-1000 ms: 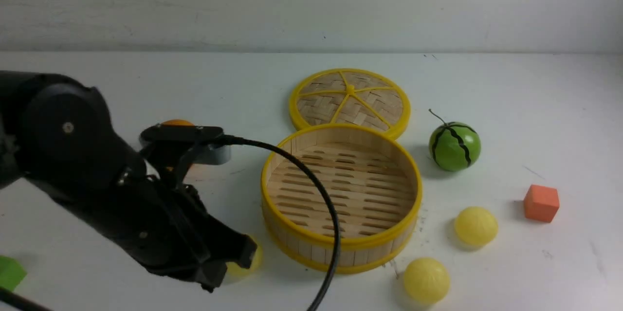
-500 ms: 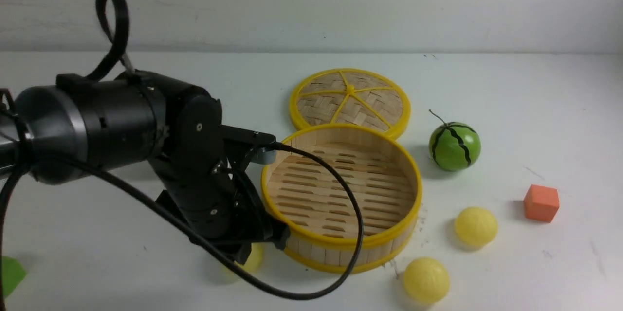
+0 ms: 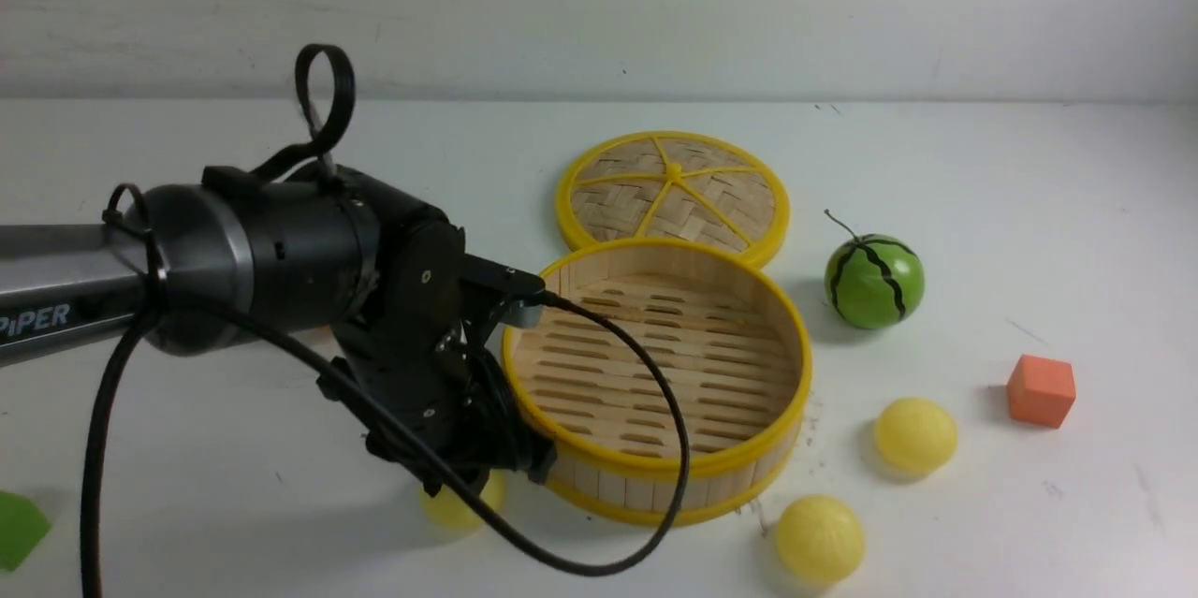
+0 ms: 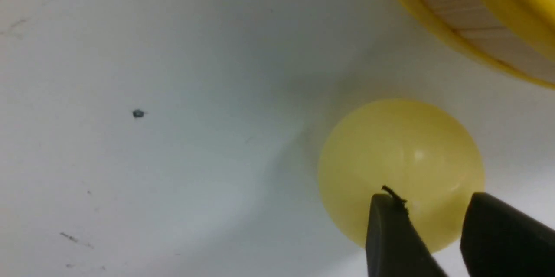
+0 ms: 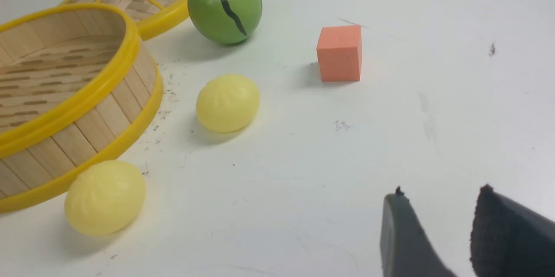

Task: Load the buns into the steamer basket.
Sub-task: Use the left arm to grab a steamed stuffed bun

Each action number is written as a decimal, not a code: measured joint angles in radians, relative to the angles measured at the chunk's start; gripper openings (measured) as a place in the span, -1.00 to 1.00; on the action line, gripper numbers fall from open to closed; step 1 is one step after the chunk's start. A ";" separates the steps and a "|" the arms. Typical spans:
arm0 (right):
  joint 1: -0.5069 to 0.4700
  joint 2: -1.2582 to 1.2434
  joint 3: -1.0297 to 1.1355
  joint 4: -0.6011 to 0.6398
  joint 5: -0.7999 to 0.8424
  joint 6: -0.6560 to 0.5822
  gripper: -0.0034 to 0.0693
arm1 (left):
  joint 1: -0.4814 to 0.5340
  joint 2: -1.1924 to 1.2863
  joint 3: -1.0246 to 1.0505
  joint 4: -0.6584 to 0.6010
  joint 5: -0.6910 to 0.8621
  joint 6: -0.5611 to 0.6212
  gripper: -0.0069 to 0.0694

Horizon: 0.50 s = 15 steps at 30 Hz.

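Note:
The steamer basket (image 3: 655, 465) stands empty in the middle of the table. One bun (image 3: 456, 506) lies on the table against its near left side, partly hidden under my left gripper (image 3: 479, 478). In the left wrist view that bun (image 4: 401, 160) sits just beyond my left gripper (image 4: 431, 201), whose jaws stand apart and hold nothing; the basket wall (image 4: 472, 21) is close by. Two more buns (image 3: 914, 434) (image 3: 820, 538) lie right of the basket. My right gripper (image 5: 440, 197) is open and empty, well short of those buns (image 5: 227, 102) (image 5: 105, 197).
The woven lid (image 3: 672, 191) lies flat behind the basket. A green watermelon ball (image 3: 873, 282) and an orange cube (image 3: 1041, 390) sit to the right. A green piece (image 3: 19, 528) lies at the near left edge. My left arm's black cable (image 3: 655, 411) loops over the basket.
My left arm has swung right and forward towards the basket, and its wrist has turned. Its gripper stays over the bun beside the basket. The buns have not moved.

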 joint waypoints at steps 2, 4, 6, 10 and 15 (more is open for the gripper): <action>0.000 0.000 0.000 0.000 0.000 0.000 -0.24 | 0.000 0.001 -0.017 0.000 0.019 0.000 -0.20; 0.000 0.000 0.000 0.000 0.000 0.000 -0.24 | 0.000 0.001 -0.037 -0.001 0.033 0.000 -0.20; 0.000 0.000 0.000 0.000 0.000 0.000 -0.24 | 0.000 0.001 -0.059 -0.002 0.044 0.000 -0.20; 0.000 0.000 0.000 0.000 0.000 0.000 -0.24 | 0.000 0.008 -0.082 -0.001 0.051 0.000 -0.20; 0.000 0.000 0.000 0.000 0.000 0.000 -0.24 | 0.000 0.058 -0.083 0.006 0.069 0.000 -0.20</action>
